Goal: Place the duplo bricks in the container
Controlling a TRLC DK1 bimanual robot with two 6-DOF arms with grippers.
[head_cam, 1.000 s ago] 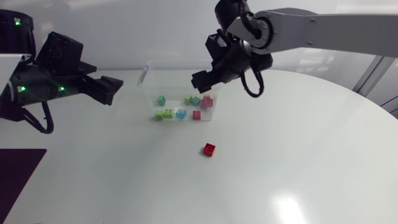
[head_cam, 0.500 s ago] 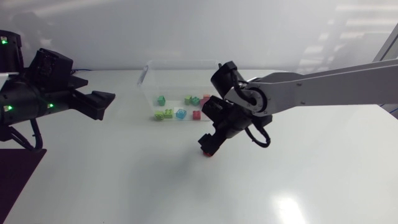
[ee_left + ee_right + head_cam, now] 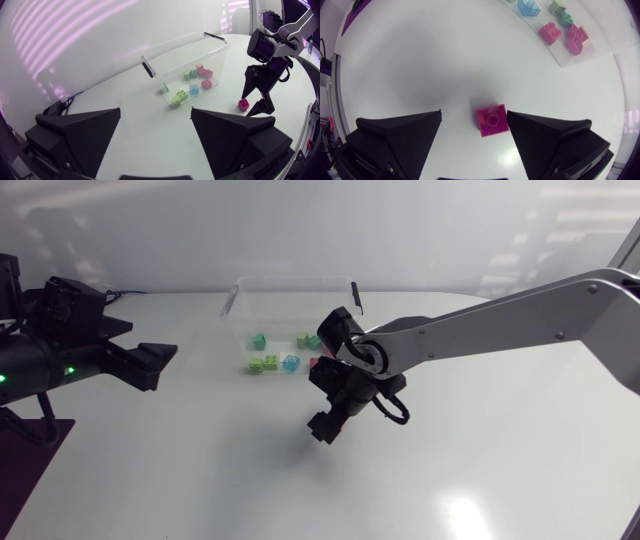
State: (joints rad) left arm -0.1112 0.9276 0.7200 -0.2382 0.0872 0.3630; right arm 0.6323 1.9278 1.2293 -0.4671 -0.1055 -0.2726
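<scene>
A red duplo brick (image 3: 492, 120) lies on the white table between the open fingers of my right gripper (image 3: 474, 117), closer to one finger and touched by neither. In the head view the right gripper (image 3: 326, 428) is lowered over it and hides it. The left wrist view shows the brick (image 3: 243, 104) at the right gripper's fingertips (image 3: 248, 85). The clear container (image 3: 290, 280) stands behind, holding several green, blue and pink bricks (image 3: 265, 364). My left gripper (image 3: 163, 361) hovers open and empty, left of the container (image 3: 185, 42).
The container's near wall (image 3: 560, 55) is a short way ahead of the right gripper, with bricks (image 3: 550, 32) behind it. White table surface (image 3: 200, 470) spreads around the brick on all sides.
My right arm swung from above the container down and forward to the red brick, fingers now straddling it. The left gripper drew back slightly to the left.
</scene>
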